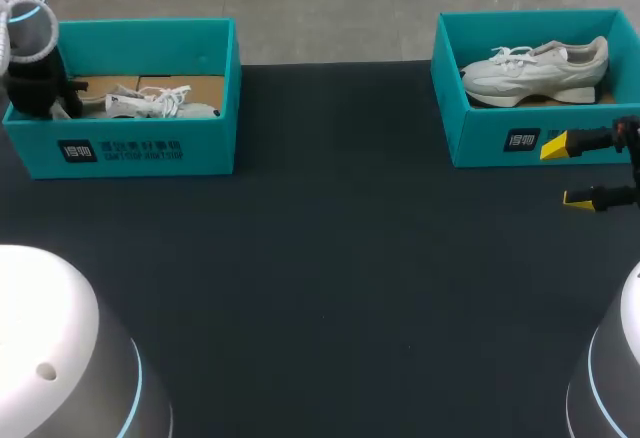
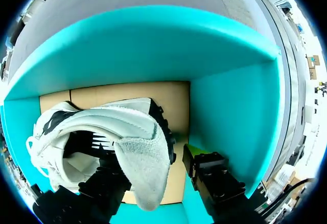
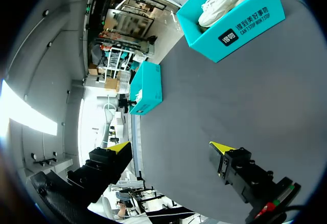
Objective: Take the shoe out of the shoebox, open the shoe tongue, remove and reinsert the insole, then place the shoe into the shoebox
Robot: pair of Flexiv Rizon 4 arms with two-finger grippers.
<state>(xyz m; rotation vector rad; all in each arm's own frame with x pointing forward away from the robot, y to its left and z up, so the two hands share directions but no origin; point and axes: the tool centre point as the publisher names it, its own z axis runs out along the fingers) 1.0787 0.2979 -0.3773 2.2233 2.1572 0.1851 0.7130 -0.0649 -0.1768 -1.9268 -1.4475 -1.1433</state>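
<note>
The dark tabletop [image 1: 330, 288] carried two teal boxes, the left shoebox [image 1: 140, 153] by my left arm and the right shoebox [image 1: 480, 138] at the far right. Each held a white shoe lying inside, the left shoe [image 1: 150, 103] and the right shoe [image 1: 535, 70]. My left gripper [image 2: 153, 160] was down inside the left shoebox, its fingers apart and straddling one end of the left shoe. One finger lay against the fabric and the other stood just clear of it, close to the box wall, so I judged nothing clamped yet. My right gripper [image 1: 567, 171] hung over bare tabletop in front of the right shoebox, its fingers wide apart and empty. The risk I saw was closing on soft fabric alone: the shoe could sag and swing on the lift, catch the rim and drag the light box along. The finger nearest the wall might also snag the cardboard. Only the left wrist view showed how the fingers sat around the shoe, since the head view hid that behind the wrist. The head view and the right wrist view showed both boxes well apart.
</note>
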